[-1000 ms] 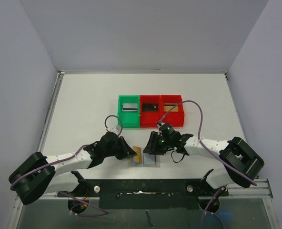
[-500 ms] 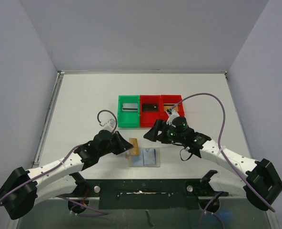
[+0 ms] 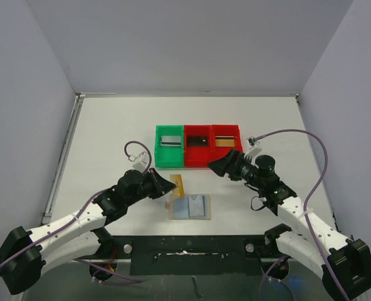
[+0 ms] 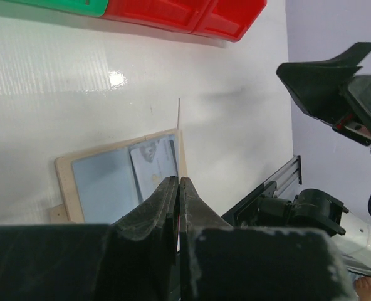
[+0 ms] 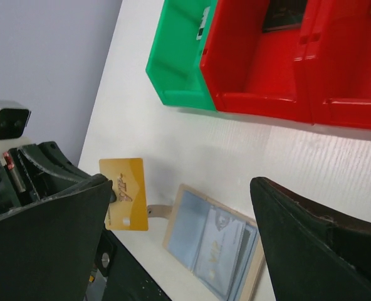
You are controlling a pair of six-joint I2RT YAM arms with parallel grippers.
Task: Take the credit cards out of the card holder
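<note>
Gripping the gold card [image 5: 126, 194], seemingly light, stiff and slick, by its edge, left fingers [image 4: 162, 213] clamp it; right fingers [image 5: 311, 241] gape empty.

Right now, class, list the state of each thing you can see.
Card holder: open, lying flat.
Gold card: outside the holder, gripped by one edge.
Left claw: shut on gold card.
Right claw: open, empty.
Green bin: holds a silver card.
Red bins: one card in each.

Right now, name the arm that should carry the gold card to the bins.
Left. The left hand is shut on the gold card beside the open card holder. The right hand is open and empty near the red bins, so it would need a handover.
</note>
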